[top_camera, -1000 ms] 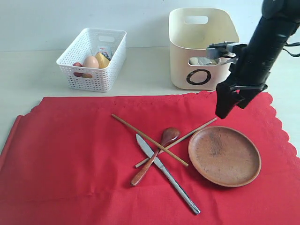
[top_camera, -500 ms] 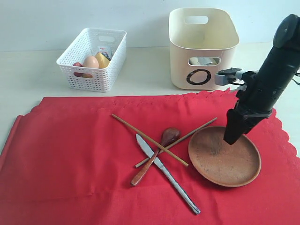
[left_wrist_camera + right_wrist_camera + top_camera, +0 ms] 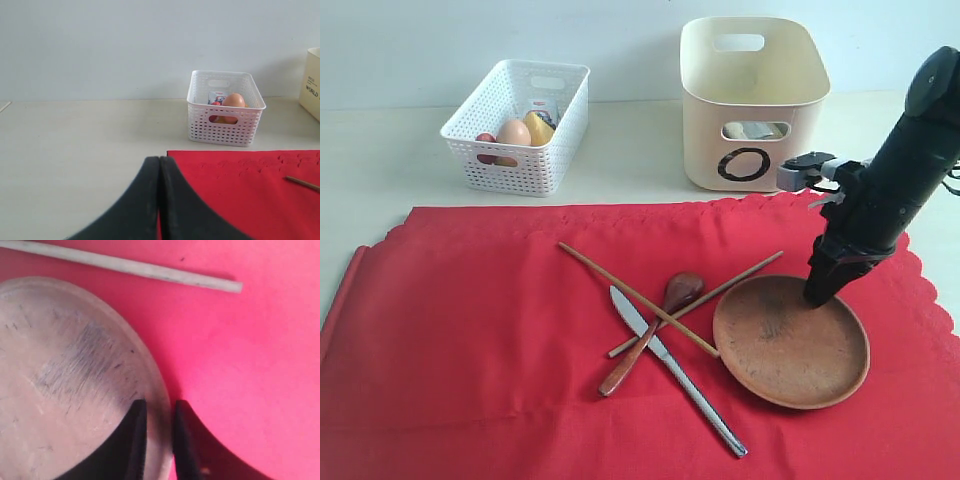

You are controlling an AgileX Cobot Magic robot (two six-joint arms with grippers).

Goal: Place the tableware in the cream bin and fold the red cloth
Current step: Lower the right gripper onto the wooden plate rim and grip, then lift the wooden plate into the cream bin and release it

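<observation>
Jaws of the right gripper (image 3: 159,437) pinch the rim of the round brown plate (image 3: 785,345), which lies on the large red cloth (image 3: 470,330) beside crossed thin wooden chopsticks (image 3: 640,299), near the tall cream plastic bin (image 3: 755,100). Left gripper (image 3: 159,200) jaws are pressed together above the pale tabletop (image 3: 75,150).

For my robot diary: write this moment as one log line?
right fingers: pinching brown plate rim | left fingers: shut, empty | spoon, knife, chopsticks: on red cloth
</observation>
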